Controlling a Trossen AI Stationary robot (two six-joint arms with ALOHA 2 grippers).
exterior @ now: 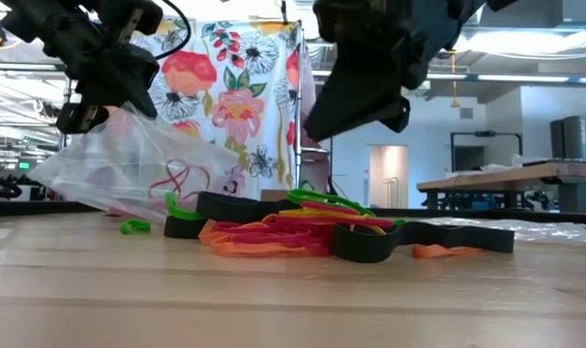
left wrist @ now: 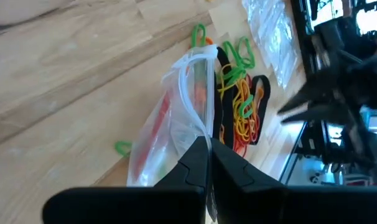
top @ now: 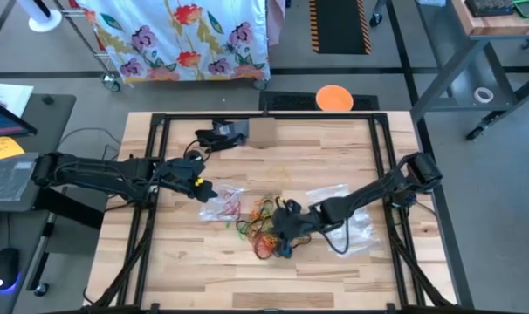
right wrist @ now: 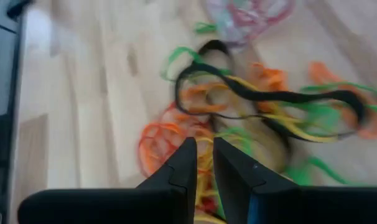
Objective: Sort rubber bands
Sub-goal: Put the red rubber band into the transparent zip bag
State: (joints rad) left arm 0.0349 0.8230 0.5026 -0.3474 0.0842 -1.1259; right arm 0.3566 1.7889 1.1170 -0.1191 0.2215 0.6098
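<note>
A heap of rubber bands (top: 264, 231) in red, orange, yellow, green and black lies mid-table; the low view shows the same heap (exterior: 303, 232). My right gripper (right wrist: 202, 155) hovers just above it, its fingers a narrow gap apart with nothing between them. It also shows from overhead (top: 286, 222). My left gripper (top: 201, 187) is shut on a clear zip bag (left wrist: 170, 124) with red bands inside. The bag's lower end (exterior: 119, 203) rests on the table left of the heap. One green band (left wrist: 122, 147) lies loose beside the bag. My left gripper pinches the bag's edge by the white zip strip (left wrist: 200, 127) between its two fingers. They come slanting down from the table's left. The bag hangs tilted below them (exterior: 129, 159), its lower end on the table.
More clear bags (top: 343, 218) lie right of the heap under my right arm. A small cardboard box (top: 263, 131) and a black device (top: 221, 133) sit at the far edge. Black frame rails (top: 151, 174) border the table. Bare wood lies along the near edge.
</note>
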